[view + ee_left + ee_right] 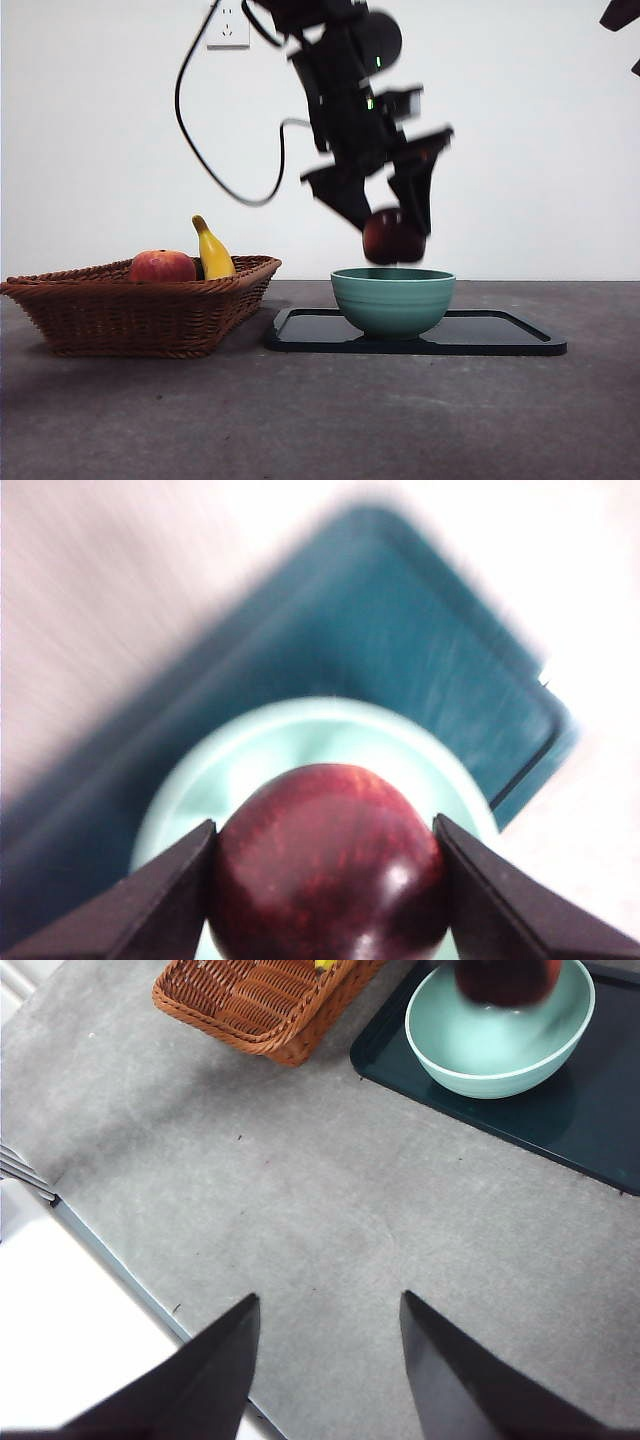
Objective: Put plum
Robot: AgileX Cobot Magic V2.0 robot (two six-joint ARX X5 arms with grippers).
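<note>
My left wrist view was smeared, yet it showed the left gripper (325,880) clamped on the plum (328,865) above the green bowl (290,740) on the dark tray (400,650). The front and right wrist views showed the basket (140,310) holding a banana (213,250). The right gripper (330,1360) hung apart, jaws spread, holding nothing.

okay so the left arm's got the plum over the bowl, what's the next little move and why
Probably lift the plum away from the bowl and carry it to the basket, then open. The left gripper is shut on the plum, which hangs just above the rim of the green bowl on the dark tray, and the left wrist view shows the bowl right beneath it. The right gripper waits, open.
</note>
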